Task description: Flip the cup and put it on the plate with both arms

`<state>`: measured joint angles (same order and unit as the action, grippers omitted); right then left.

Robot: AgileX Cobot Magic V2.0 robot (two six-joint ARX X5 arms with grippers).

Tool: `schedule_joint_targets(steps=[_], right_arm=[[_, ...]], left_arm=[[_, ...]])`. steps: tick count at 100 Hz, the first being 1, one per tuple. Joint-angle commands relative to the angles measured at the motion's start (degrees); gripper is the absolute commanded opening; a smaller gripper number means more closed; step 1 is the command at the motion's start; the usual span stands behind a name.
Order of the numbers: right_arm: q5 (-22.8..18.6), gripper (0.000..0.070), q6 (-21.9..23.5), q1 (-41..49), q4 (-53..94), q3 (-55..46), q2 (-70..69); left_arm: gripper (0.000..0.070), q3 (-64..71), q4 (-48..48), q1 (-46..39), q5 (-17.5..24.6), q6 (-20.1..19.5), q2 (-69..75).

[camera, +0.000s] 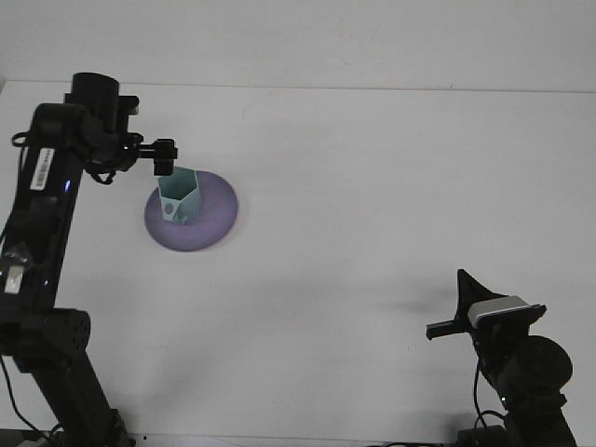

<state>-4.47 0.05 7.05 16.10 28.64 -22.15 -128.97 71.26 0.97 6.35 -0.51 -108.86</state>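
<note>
Faceted teal cup — mouth up — on round purple plate.

Standing upright, mouth up, on the left part of the plate, toward the table's far left: the cup. Hovering just behind and left of the cup, apart from it: the left gripper. Sitting well apart at the near right corner: the right gripper.
</note>
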Motion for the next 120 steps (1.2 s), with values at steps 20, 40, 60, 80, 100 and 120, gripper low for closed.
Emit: schedule_joint_targets(steps=[20,40,60,80,100,120], right_arm=[[0.0,0.0,0.6,0.0,0.7,0.2,0.0],[0.0,0.0,0.6,0.0,0.7,0.2,0.0],[0.0,0.0,2.1,0.0,0.7,0.2,0.0],[0.0,0.0,2.1,0.1,-3.7,-2.2,1.0],[1.7,0.0,2.1,0.0,-8.4,-4.9,3.0],[2.5,0.0,2.1,0.0,-8.3,-4.9,3.0]], left_arm=[[0.0012,-1.6,0.8,-0.6,0.3,0.5,14.3],[0.0013,0.2,0.6,-0.5,0.3,-0.8,26.0],[0.0013,19.5,-9.4,-0.5,-0.8,-4.1,41.6],[0.0013,55.0,-34.7,-0.5,-0.8,-4.8,62.8],[0.0013,85.5,-56.7,-0.5,-0.8,-4.6,81.5],[0.0012,98.3,-63.8,-0.5,-0.8,-1.6,91.4]])
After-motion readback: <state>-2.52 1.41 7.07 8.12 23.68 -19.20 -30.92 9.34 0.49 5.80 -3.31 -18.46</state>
